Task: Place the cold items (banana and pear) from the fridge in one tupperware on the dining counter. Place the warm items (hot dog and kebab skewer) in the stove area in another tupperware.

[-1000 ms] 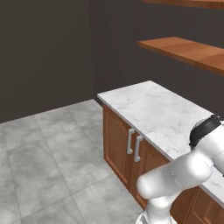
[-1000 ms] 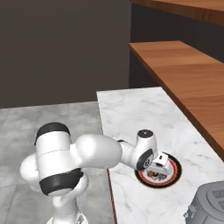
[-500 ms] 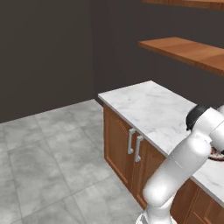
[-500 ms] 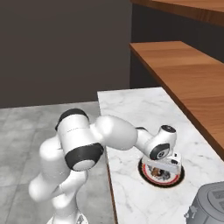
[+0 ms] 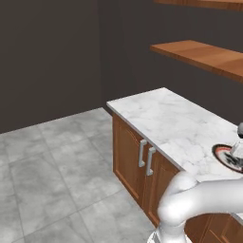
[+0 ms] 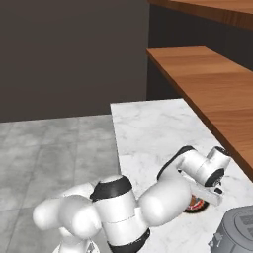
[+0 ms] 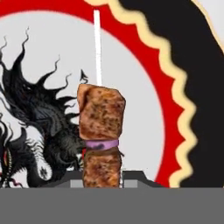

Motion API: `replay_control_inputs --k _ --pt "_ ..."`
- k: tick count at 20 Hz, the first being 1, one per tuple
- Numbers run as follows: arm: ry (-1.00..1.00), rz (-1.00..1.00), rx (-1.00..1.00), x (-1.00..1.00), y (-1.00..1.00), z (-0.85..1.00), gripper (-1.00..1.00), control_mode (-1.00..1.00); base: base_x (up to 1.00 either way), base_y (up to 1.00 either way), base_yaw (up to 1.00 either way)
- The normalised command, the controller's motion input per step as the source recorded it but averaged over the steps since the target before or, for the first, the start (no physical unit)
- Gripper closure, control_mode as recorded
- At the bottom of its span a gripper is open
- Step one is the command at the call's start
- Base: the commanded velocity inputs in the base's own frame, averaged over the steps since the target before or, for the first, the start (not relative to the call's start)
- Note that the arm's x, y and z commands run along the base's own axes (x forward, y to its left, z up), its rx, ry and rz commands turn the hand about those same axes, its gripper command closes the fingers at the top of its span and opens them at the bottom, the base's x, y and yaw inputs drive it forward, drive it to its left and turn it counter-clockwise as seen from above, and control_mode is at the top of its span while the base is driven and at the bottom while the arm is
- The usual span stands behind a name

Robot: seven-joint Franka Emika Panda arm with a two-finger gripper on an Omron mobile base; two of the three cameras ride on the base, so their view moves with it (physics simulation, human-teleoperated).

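Tool [image 7: 101, 183]: my jaws are closed on the skewer, bottom centre of the hand view.
Skewer [image 7: 101, 127]: lies on the plate [image 7: 144, 109].
Plate: sits on the counter [image 6: 148, 133].

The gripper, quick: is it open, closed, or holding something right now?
Gripper: closed on the kebab skewer, which lies on the patterned plate.

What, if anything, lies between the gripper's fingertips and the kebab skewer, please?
Nothing: in the hand view the gripper is shut on the kebab skewer, its fingertips pressed against the lowest meat chunk, above the plate.
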Motion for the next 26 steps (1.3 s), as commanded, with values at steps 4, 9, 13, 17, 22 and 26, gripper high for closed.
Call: replay_control_inputs --k 4,9,13,17,22,26 --pt "-0.14 0.00 0.01 -0.80 0.11 -0.03 1.00 -1.00 0.00 0.00 0.00" --pt "-0.22 0.01 -0.04 -0.74 0.70 0.92 1.00 -1.00 0.00 0.00 0.00" --pt "-0.15 0.00 -0.20 -0.61 1.00 0.96 1.00 -1.00 0.00 0.00 0.00" --pt "-0.12 0.00 -0.32 -0.61 1.00 0.49 1.00 -1.00 0.00 0.00 0.00" --pt "-0.18 0.07 -0.29 -0.40 1.00 0.17 1.00 -1.00 0.00 0.00 0.00" --pt "-0.17 0.00 -0.21 -0.26 1.00 0.30 1.00 -1.00 0.00 0.00 0.00"
